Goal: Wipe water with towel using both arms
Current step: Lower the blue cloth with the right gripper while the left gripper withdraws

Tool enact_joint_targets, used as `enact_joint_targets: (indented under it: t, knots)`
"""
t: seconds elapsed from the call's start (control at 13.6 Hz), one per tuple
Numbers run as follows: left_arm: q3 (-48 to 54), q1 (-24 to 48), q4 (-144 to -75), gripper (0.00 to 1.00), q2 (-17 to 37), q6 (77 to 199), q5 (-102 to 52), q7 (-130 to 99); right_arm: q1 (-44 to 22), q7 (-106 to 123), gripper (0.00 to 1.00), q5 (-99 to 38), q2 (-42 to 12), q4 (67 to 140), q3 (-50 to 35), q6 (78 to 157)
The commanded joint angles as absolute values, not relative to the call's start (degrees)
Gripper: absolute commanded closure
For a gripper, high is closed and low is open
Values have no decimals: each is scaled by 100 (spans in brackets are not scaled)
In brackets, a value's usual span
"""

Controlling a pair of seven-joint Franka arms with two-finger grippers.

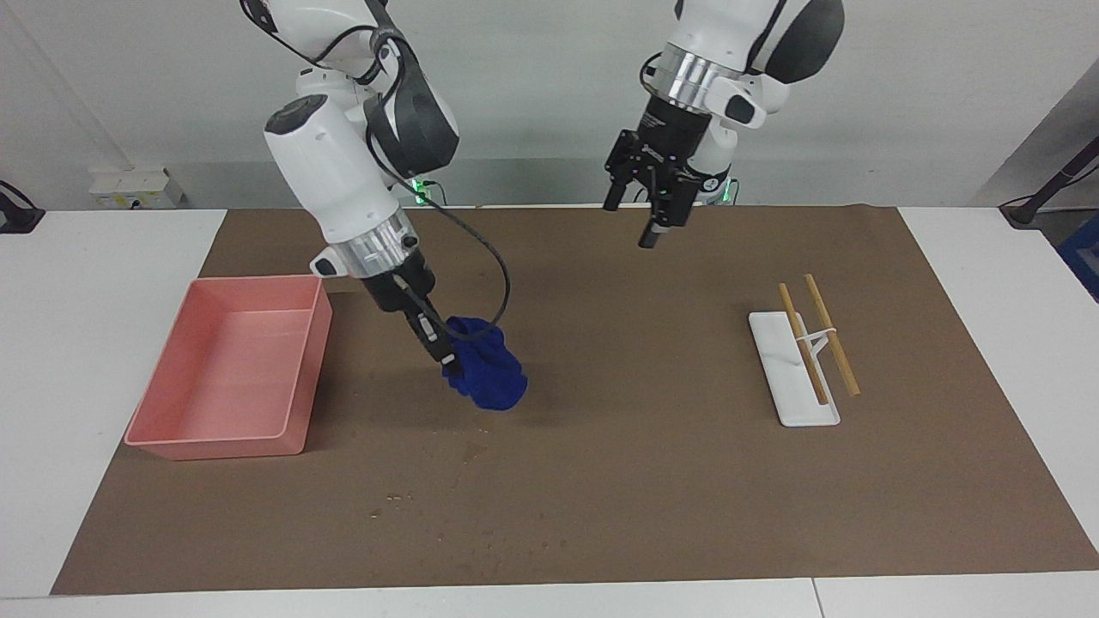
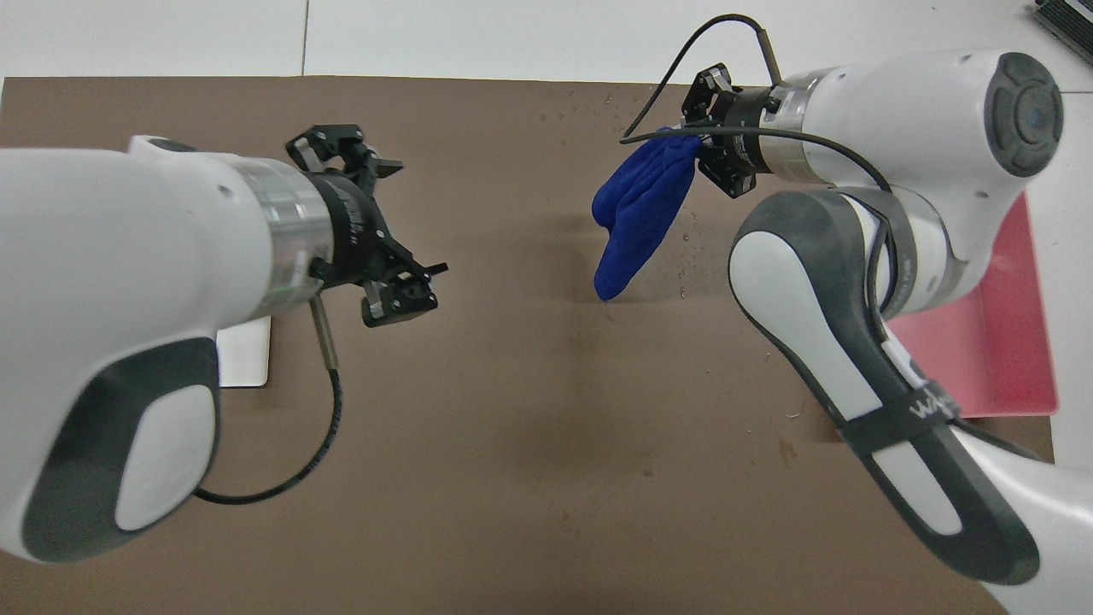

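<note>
Royal-blue bunched cloth towel [image 1: 486, 372] pinched by right gripper [image 1: 445, 355], held above brown mat [image 1: 652, 481]; left gripper [image 1: 646, 225] spread, empty.

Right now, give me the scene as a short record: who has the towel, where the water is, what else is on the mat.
towel: bunched, lower end above the mat beside the pink tray
right gripper: shut on towel
left gripper: open, empty, raised over the mat
water: blotches farther from the robots than the towel, not yet wiped
other: chopsticks on white rest

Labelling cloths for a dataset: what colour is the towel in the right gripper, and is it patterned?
Plain deep royal blue towel, no pattern; clearest in the facing view.
</note>
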State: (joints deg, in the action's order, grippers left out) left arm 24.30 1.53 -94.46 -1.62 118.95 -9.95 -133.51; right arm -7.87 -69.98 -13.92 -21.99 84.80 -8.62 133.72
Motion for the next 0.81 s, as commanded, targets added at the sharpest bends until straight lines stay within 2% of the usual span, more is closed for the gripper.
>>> enact_joint_targets:
  t: [0.0,0.15,0.44,0.74]
  knots:
    - [2487,-647,-9606,0,-308,11777,-967,-13298,-695,-6200,100,-1266,-3302,7183,-905,13621]
    - [2487,-1036,-9624,0,-325,11524,-967,-13150,-625,-5435,100,-1266,-3646,7023,-879,14025]
    - [2461,-1098,-10133,0,-597,11487,-967,-10420,-528,-4659,100,-1239,-4376,7101,-879,15027]
    - [2338,-1545,-10222,0,-606,11505,-984,-9583,-510,-4606,100,-1257,-4324,7882,-879,15161]
